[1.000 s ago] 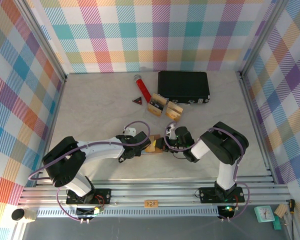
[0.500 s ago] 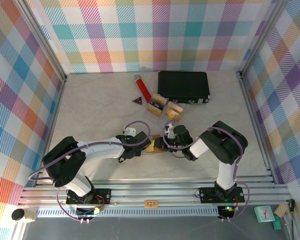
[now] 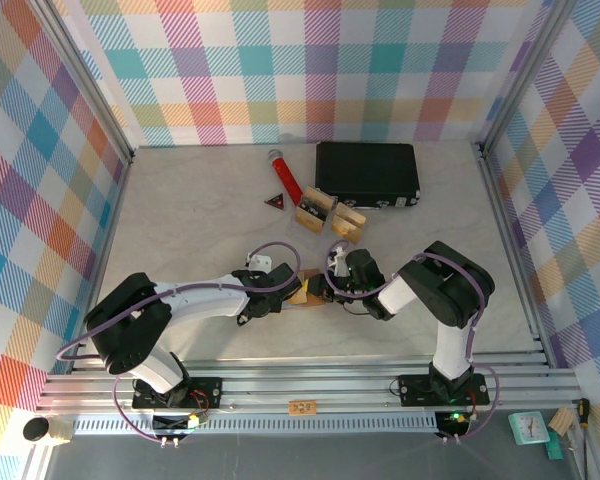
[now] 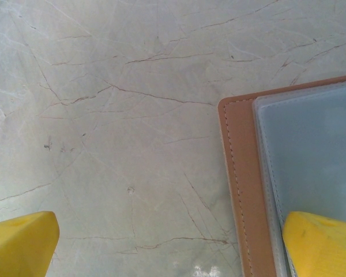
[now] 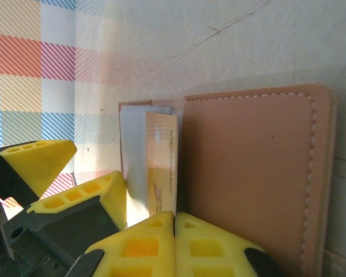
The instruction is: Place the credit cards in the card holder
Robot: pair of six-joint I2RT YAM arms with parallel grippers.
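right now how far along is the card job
Done: nothing clearly finished. In hand: one gold card sits partway in the card holder, shut right gripper at its outer edge, open left gripper straddling the holder's edge. Left: seat it, then the tan cards farther back.

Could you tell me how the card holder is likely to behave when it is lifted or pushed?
The card holder looks like soft stitched leather, so it would probably flex rather than lift stiffly. Its clear sleeves look smooth, so a grip there may slip. It sits thin and low on the table, so a push would likely slide it, not tip it.
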